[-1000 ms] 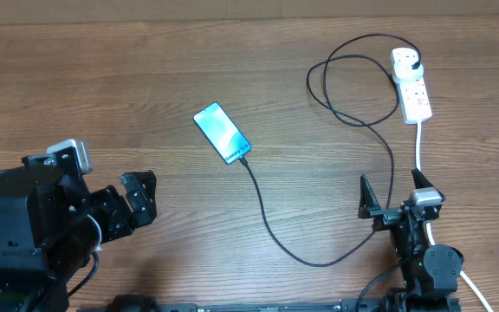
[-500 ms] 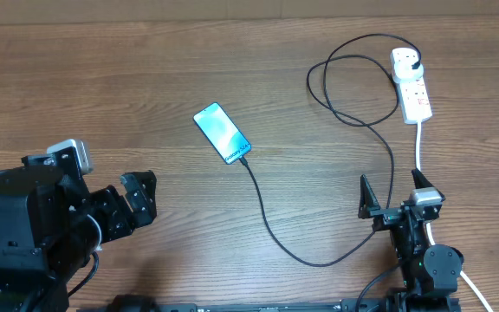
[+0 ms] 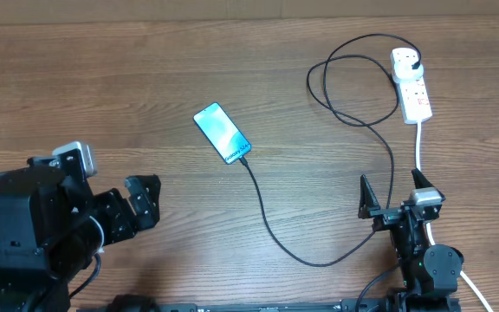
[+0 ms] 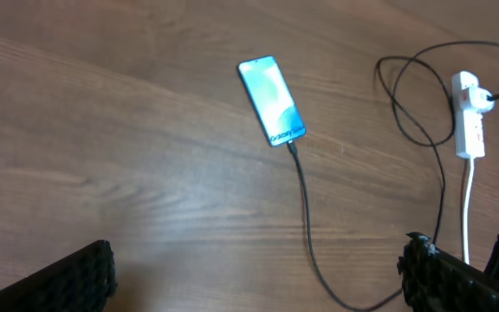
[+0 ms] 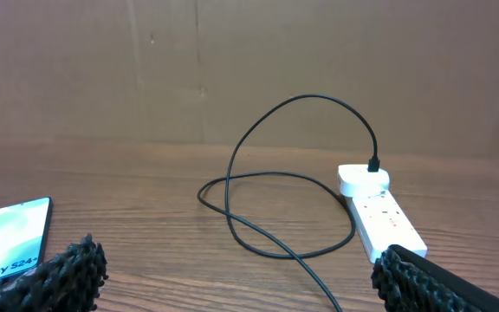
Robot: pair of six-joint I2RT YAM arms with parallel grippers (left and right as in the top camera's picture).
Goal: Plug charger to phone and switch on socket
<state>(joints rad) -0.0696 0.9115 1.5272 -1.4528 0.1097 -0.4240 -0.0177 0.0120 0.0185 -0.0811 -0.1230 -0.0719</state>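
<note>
Left claw (image 3: 145, 201) shifted slightly; phone (image 3: 223, 133) well apart.

The socket (image 3: 412, 87) switches are too small to read; its cord (image 3: 419, 143) is hidden beneath the right arm (image 3: 424, 256), near right.

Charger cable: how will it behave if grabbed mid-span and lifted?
Probably floppy: the charger lies in loose curves and a loop, so it should sag either side of a grasp. Thin, likely light. Both ends look plugged in, at the phone and the socket, so a lift may drag the slim phone.
</note>
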